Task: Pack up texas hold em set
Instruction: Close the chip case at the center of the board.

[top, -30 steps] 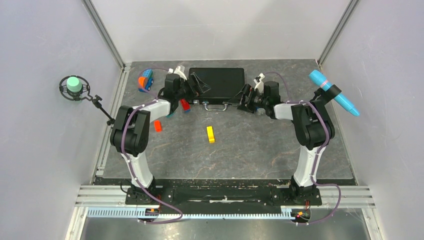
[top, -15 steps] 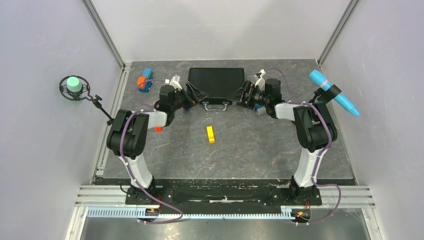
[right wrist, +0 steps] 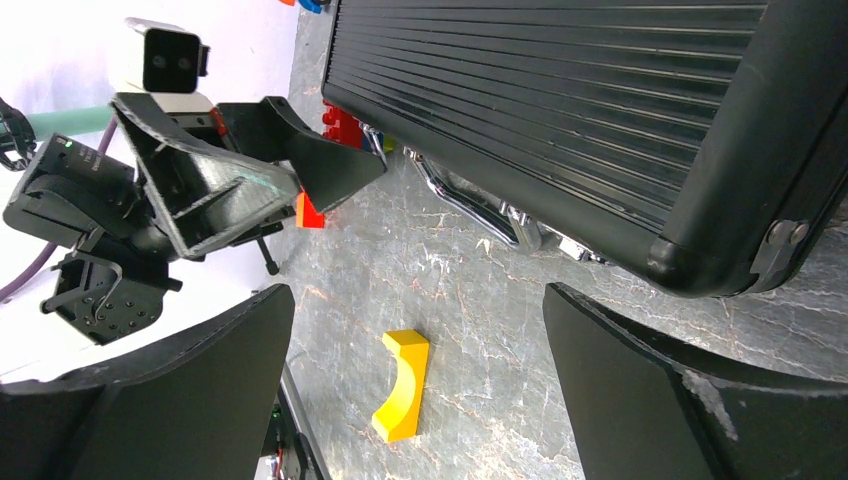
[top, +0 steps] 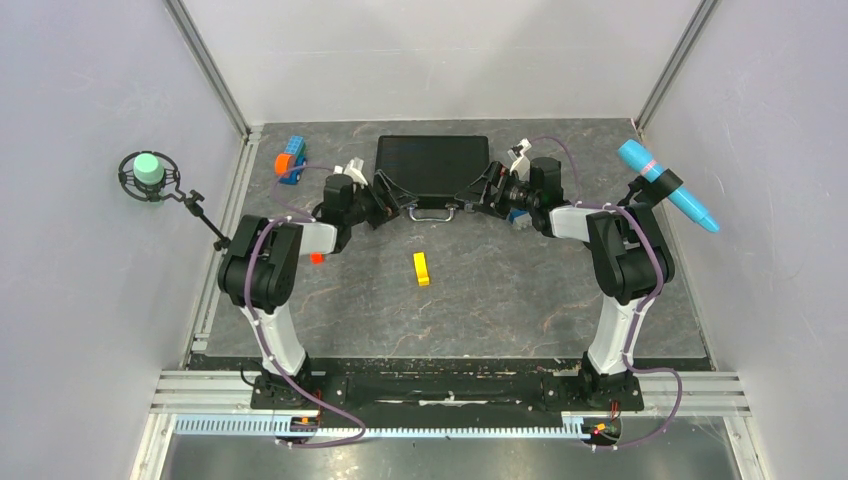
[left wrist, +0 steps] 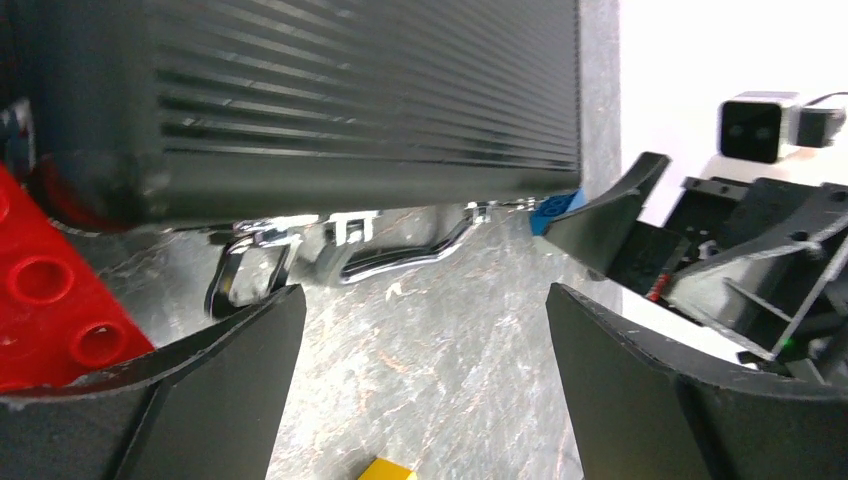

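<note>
The texas hold em set is a black ribbed briefcase (top: 432, 165) lying shut at the back of the table, its silver handle (top: 430, 211) facing the arms. No chips show. My left gripper (top: 390, 193) is open at the case's front left corner, with only bare table between its fingers (left wrist: 240, 380). The case (left wrist: 350, 90) and its handle (left wrist: 400, 250) fill the top of the left wrist view. My right gripper (top: 482, 190) is open at the front right corner, and the case (right wrist: 560, 100) lies just beyond its fingers (right wrist: 620, 370). Neither gripper holds anything.
A yellow curved block (top: 421, 268) lies in front of the case, also seen as the yellow block (right wrist: 400, 385). A red brick (left wrist: 50, 290) sits by my left finger. A blue and orange brick (top: 290, 158) lies at the back left, and a small red piece (top: 317, 257) by the left arm.
The left gripper has drawn back from the case's left side to its front left corner. The right gripper shifted a little farther back along the right corner, then stayed still. The case has not moved.
</note>
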`<state>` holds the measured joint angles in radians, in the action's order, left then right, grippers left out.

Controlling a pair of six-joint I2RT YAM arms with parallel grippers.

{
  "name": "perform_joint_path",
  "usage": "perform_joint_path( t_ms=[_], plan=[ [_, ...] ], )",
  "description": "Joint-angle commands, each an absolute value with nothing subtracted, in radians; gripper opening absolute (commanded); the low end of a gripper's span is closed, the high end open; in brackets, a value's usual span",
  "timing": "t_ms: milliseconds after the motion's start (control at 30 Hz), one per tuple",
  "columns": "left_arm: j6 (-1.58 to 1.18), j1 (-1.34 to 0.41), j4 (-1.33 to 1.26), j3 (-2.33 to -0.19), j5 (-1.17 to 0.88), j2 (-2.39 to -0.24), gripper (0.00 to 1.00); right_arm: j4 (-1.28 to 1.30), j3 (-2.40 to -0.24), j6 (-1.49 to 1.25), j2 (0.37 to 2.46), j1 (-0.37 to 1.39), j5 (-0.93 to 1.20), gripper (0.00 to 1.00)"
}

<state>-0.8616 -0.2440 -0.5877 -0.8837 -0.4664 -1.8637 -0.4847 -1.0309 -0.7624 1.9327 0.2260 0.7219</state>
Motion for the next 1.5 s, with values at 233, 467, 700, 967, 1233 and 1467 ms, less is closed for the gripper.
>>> perform_joint_path(
  t_ms=[233, 467, 700, 967, 1233, 1467],
  plan=[
    [-0.773, -0.245, -0.401, -0.945, -0.346, -1.907, 0.97, -0.503, -1.042, -0.745, 1.932, 0.224, 0.732, 0.98],
    [-0.756, -0.247, -0.379, -0.939, -0.334, -1.866, 0.96, -0.461, -1.055, -0.71, 1.921, 0.224, 0.718, 0.98],
    [-0.72, -0.286, -0.295, -0.933, -0.269, -1.744, 0.96, -0.347, -1.092, -0.627, 1.873, 0.23, 0.664, 0.98],
    [-0.647, -0.339, -0.108, -0.945, -0.087, -1.557, 0.97, -0.088, -1.197, -0.396, 1.794, 0.287, 0.465, 0.98],
    [-0.592, -0.342, 0.112, -0.97, 0.101, -1.398, 1.0, 0.097, -1.215, -0.129, 1.705, 0.368, -0.012, 0.98],
    [-0.57, -0.334, 0.254, -0.947, 0.175, -1.271, 1.0, 0.023, -1.128, -0.126, 1.633, 0.364, -0.13, 0.98]
  ],
)
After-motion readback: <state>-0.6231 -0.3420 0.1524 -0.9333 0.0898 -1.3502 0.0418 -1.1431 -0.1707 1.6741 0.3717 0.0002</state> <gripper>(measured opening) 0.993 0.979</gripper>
